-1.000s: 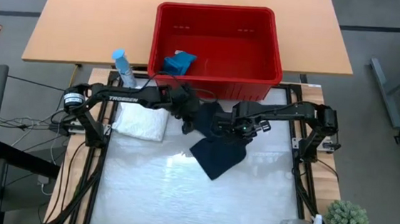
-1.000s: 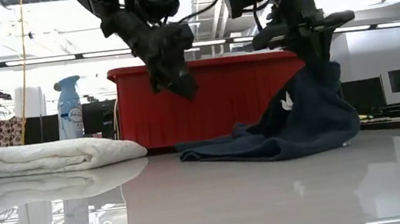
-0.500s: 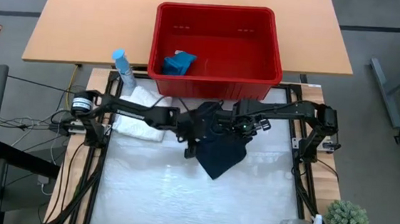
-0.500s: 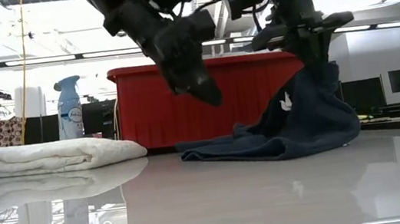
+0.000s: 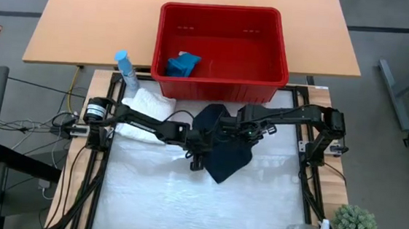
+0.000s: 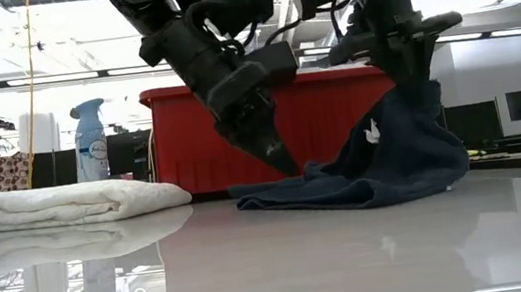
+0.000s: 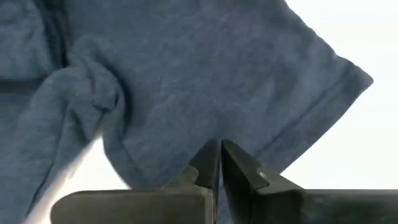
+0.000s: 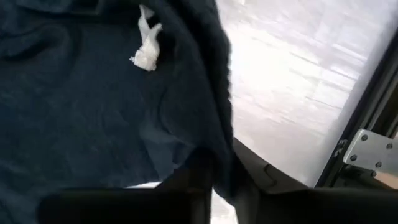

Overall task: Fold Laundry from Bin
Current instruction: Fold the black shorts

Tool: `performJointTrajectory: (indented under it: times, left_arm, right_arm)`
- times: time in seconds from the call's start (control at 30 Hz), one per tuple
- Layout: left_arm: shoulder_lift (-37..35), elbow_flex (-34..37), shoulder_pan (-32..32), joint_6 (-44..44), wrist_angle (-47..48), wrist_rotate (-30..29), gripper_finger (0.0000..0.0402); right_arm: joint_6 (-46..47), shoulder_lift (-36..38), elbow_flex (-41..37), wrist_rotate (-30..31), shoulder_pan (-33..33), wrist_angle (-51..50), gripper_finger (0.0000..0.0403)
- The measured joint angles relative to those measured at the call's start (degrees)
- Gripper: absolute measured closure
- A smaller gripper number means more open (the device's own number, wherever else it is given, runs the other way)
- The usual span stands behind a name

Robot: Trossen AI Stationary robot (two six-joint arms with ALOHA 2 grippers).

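Note:
A dark navy cloth (image 5: 223,154) lies partly heaped on the white table, its upper part raised. My right gripper (image 6: 415,80) is shut on that raised part. My left gripper (image 6: 286,169) has its shut fingertips at the cloth's low left edge, just above the table. A folded white cloth (image 5: 144,114) rests flat at the table's far left. A teal cloth (image 5: 183,63) lies inside the red bin (image 5: 220,10). My left gripper meets the navy cloth at its hemmed edge (image 7: 186,163), its fingers slanting down from the table's left; the fingertips hide whether a layer lies between them. That edge lies low on the table. My right gripper pinches a bunched fold of the navy cloth (image 8: 214,146) from above, pointing steeply down. The cloth hangs slack below it, its lower part (image 6: 347,190) spread on the table.
The red bin stands just beyond the table's far edge, close behind both grippers. A blue spray bottle (image 5: 125,68) stands at the far left by the white cloth. A small plant (image 5: 355,225) sits at the near right corner. The table's near half is bare but for a clear spray bottle at its near right corner.
My left gripper has swung from beside the bin toward the table's right and near side, come down to the navy cloth's left edge, and shut there. The right gripper and the cloth hanging from it have kept still.

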State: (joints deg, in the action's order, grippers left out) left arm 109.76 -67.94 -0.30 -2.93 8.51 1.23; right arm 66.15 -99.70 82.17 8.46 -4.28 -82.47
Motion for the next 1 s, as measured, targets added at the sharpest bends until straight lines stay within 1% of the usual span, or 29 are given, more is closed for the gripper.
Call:
performJointTrajectory:
  times: [0.17, 0.23, 0.37, 0.43, 0.47, 0.57, 0.63, 0.7, 0.8, 0.9, 1.0]
  left_arm:
    - [0.8, -0.1, -0.1, -1.2, -3.7, -1.1, 0.0396]
    - [1.0, 0.0, 0.0, -1.3, -3.3, -2.0, 0.0398]
    - [2.0, -0.1, -0.1, -2.1, -4.0, -1.9, 0.0401]
    - [2.1, 0.0, -0.4, -2.7, -3.4, -2.0, 0.0401]
    - [2.6, 0.0, -0.7, -2.7, -4.8, -2.1, 0.0401]
    - [3.4, -0.1, -1.3, -2.8, -5.7, -1.4, 0.0401]
    - [4.4, -0.2, -1.8, -2.8, -6.8, -0.9, 0.0401]
    - [4.9, 0.1, -2.4, -2.4, -4.7, -0.6, 0.0401]
    - [5.9, -0.1, -3.1, -1.6, -4.1, -0.9, 0.0401]
    - [6.7, -0.2, -3.2, -1.4, -2.2, 0.5, 0.0401]
    - [6.8, -0.5, -3.1, 0.8, 1.4, 1.1, 0.0401]
  right_arm:
    - [0.9, 0.0, 0.0, 0.3, 0.1, -0.4, 0.0287]
    - [0.9, 0.0, 0.0, 0.4, 0.5, -2.2, 0.0262]
    - [0.8, 0.0, 0.0, 0.7, 1.0, -7.2, 0.0213]
    - [0.0, 0.5, 0.0, 0.9, 1.3, -7.4, 0.0194]
    - [-0.5, 1.2, 0.0, 1.0, 1.4, -6.5, 0.0187]
    - [-1.1, 2.7, 0.0, 3.0, 1.9, -4.7, 0.0177]
    - [-3.4, 3.9, 0.0, 6.1, 3.0, -4.1, 0.0176]
    - [-5.1, 6.0, 0.1, 8.4, 4.0, -3.6, 0.0176]
    - [-7.0, 9.9, 0.1, 11.1, 6.1, -3.6, 0.0177]
    - [-8.1, 13.7, 0.1, 12.3, 7.9, -3.2, 0.0177]
    - [-7.9, 16.9, 0.1, 12.6, 9.3, -1.9, 0.0177]
